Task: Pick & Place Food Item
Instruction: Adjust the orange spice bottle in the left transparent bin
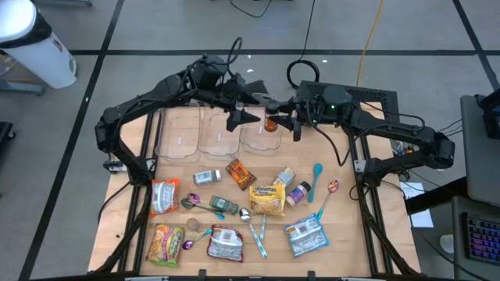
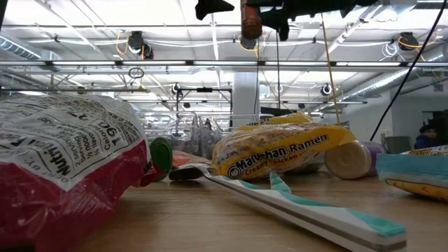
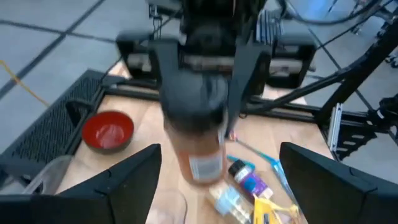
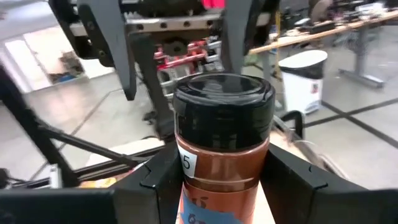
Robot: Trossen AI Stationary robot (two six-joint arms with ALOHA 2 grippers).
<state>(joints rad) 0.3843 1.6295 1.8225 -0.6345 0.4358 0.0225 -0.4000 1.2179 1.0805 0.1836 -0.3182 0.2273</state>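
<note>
— What's on the wooden worktop [image 1: 344, 234]?
— Food packets and spoons; clear tubs along the far edge.
— The spice jar [image 1: 271, 122]?
— Aloft above the tubs, clamped in the right gripper [image 1: 283, 122]. The left gripper [image 1: 248, 109], beside it, has its jaws wide, empty.

The yellow noodle packet [image 2: 280, 150] reads "Maruchan Ramen", with "Creamy Chicken" under it. The red and white bag [image 2: 63, 168] at the bench's near edge shows "190" among nutrition print, and the spice jar [image 4: 221, 155] label has a "5".
</note>
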